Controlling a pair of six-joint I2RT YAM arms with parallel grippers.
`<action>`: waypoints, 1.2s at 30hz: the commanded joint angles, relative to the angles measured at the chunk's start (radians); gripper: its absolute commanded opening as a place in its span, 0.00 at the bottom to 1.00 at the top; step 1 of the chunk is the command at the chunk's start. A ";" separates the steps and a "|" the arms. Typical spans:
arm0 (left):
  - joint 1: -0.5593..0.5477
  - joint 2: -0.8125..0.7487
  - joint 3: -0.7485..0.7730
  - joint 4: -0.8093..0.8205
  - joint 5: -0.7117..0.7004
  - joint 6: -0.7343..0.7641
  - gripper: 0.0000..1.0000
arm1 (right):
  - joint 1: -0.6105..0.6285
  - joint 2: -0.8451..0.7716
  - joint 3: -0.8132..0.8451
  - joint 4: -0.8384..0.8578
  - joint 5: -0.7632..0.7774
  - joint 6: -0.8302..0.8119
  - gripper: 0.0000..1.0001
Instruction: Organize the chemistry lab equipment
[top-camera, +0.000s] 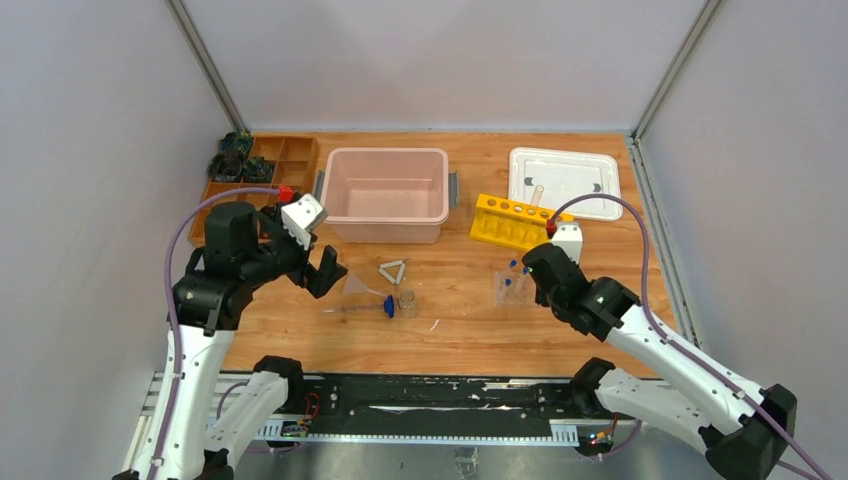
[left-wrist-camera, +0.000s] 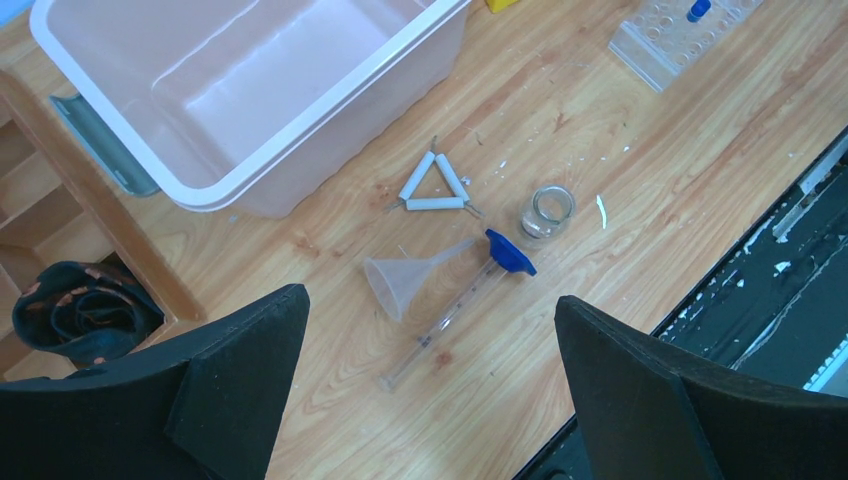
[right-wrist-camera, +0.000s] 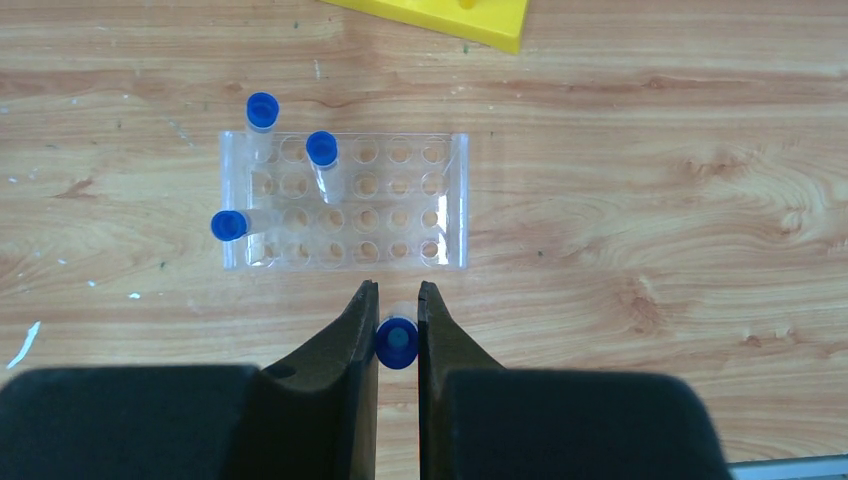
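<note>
My right gripper (right-wrist-camera: 397, 295) is shut on a blue-capped vial (right-wrist-camera: 397, 342), held just at the near side of the clear vial tray (right-wrist-camera: 400, 200). Three more blue-capped vials (right-wrist-camera: 321, 148) stand or lean in the tray's left holes. My left gripper (left-wrist-camera: 430, 297) is open and empty above a clear funnel (left-wrist-camera: 400, 283) and a clear tube with a blue end (left-wrist-camera: 450, 315). The pale triangle (left-wrist-camera: 433, 187) and tiny beaker (left-wrist-camera: 548, 212) lie just beyond. In the top view the yellow holed rack (top-camera: 508, 220) holds one glass tube (top-camera: 537, 195).
An empty pink bin (top-camera: 385, 195) stands at the back middle. A white lid (top-camera: 563, 180) lies at the back right. The brown wooden tray (top-camera: 255, 170) of dark parts is at the back left. The black base rail (top-camera: 420, 395) runs along the near edge.
</note>
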 joint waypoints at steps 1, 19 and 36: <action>-0.003 -0.012 -0.007 0.014 0.008 0.010 1.00 | -0.031 -0.005 -0.065 0.134 0.067 -0.005 0.00; -0.003 -0.005 -0.005 0.015 0.016 0.004 1.00 | -0.077 0.103 -0.213 0.426 0.144 -0.019 0.00; -0.003 0.005 -0.003 0.016 0.026 0.010 1.00 | -0.079 0.117 -0.300 0.498 0.138 -0.002 0.00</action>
